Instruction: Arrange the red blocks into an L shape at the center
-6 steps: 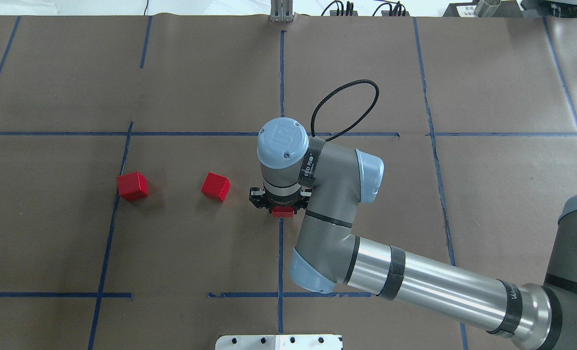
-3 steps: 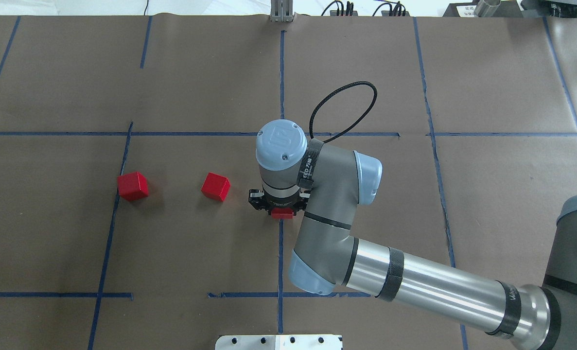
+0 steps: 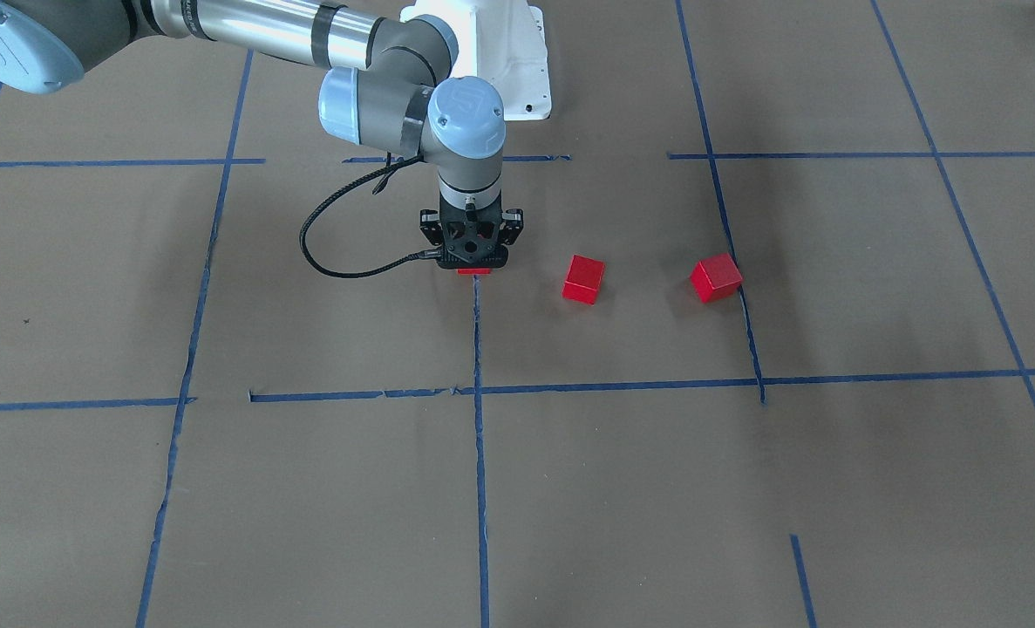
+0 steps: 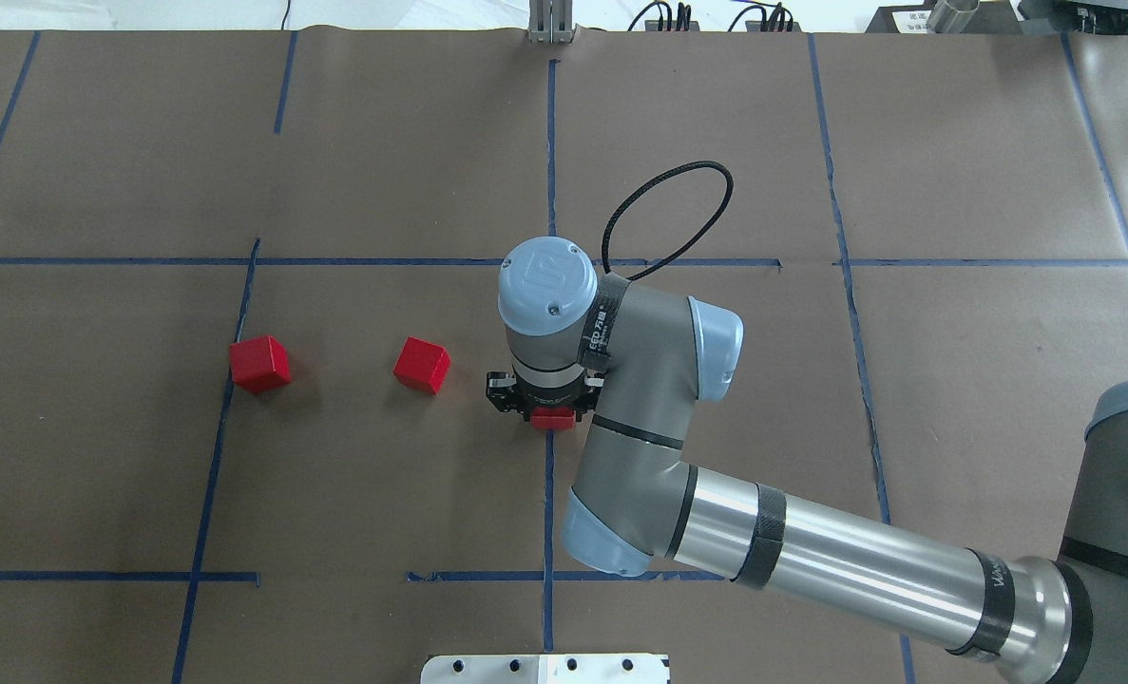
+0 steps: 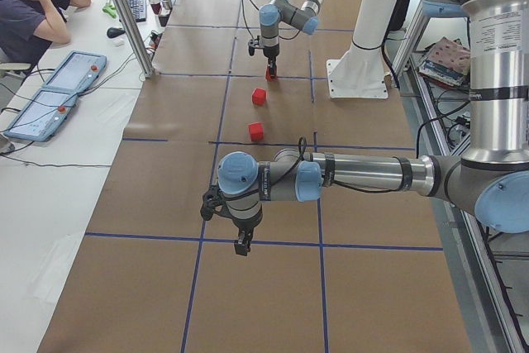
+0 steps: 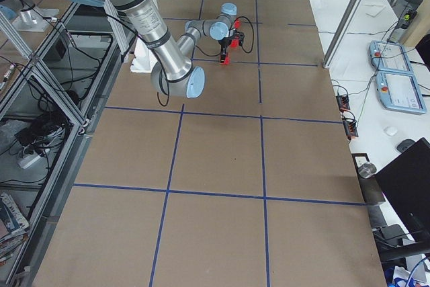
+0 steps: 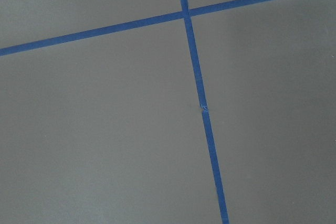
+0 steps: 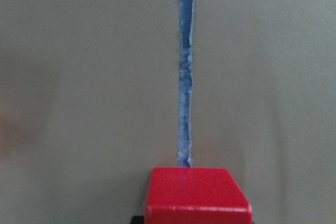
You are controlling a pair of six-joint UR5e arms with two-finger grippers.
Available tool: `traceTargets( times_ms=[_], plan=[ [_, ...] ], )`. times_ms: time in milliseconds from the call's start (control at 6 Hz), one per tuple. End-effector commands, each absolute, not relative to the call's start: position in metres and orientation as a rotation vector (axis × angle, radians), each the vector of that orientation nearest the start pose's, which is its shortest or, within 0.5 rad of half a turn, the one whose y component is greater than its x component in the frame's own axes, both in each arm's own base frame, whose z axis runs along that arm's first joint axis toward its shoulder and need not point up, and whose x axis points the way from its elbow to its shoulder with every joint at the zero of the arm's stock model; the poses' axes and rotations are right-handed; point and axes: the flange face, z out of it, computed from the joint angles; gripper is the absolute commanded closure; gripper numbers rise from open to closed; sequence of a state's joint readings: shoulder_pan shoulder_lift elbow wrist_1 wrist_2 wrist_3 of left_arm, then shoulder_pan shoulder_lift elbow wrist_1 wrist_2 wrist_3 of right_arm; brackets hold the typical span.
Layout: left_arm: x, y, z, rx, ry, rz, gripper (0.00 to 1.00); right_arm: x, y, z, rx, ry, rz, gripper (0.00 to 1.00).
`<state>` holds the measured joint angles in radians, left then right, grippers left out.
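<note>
Three red blocks are on the brown paper. My right gripper [image 4: 550,414] stands upright in the center cell [image 4: 383,475] and is shut on one red block [image 4: 552,419], partway along the long vertical tape line [image 4: 548,494]. That block fills the bottom of the right wrist view [image 8: 197,195] and shows under the gripper in the front view [image 3: 473,271]. The two other blocks lie loose to the left: one nearby [image 4: 422,365], one on the cell's left tape border [image 4: 259,364]. My left gripper [image 5: 241,245] hangs over bare paper far from the blocks; I cannot tell whether it is open.
The robot's white base [image 3: 500,52] stands at the table's near edge. A black cable loop [image 4: 668,209] sticks out from the right wrist. An operator [image 5: 33,6] sits beyond the table's far side with control pendants [image 5: 58,93].
The right wrist has shifted slightly left and toward the robot. The held block stays on the tape line. The two loose blocks have not moved.
</note>
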<state>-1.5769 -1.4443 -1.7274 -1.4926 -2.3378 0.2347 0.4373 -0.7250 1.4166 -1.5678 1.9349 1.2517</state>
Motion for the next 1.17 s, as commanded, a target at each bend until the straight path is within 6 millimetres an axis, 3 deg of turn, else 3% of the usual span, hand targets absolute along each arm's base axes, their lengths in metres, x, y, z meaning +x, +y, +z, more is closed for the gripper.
traceTargets(
  times_ms=[0,167,333,500,667,833,1000],
  plan=[
    [-0.067,-0.434,0.648,0.047,0.768,0.199,0.0,-0.644,-0.409,0.2,-0.068,-0.768,-0.019,0.04],
    [-0.067,-0.435,0.648,0.049,0.768,0.2,0.0,-0.642,-0.41,0.18,-0.056,-0.794,-0.023,0.01],
    [-0.067,-0.435,0.648,0.052,0.768,0.201,0.0,-0.62,-0.433,0.161,-0.035,-0.828,0.005,0.01],
    [-0.067,-0.435,0.646,0.057,0.767,0.203,0.0,-0.582,-0.465,0.151,-0.006,-0.854,0.033,0.01],
    [-0.067,-0.437,0.644,0.063,0.762,0.209,0.0,-0.54,-0.508,0.155,-0.005,-0.874,0.035,0.0],
    [-0.056,-0.439,0.643,0.056,0.76,0.233,0.0,-0.483,-0.558,0.188,-0.003,-0.872,0.028,0.01],
    [-0.055,-0.442,0.641,0.058,0.758,0.234,0.0,-0.411,-0.603,0.247,0.01,-0.853,-0.019,0.0]
  ],
)
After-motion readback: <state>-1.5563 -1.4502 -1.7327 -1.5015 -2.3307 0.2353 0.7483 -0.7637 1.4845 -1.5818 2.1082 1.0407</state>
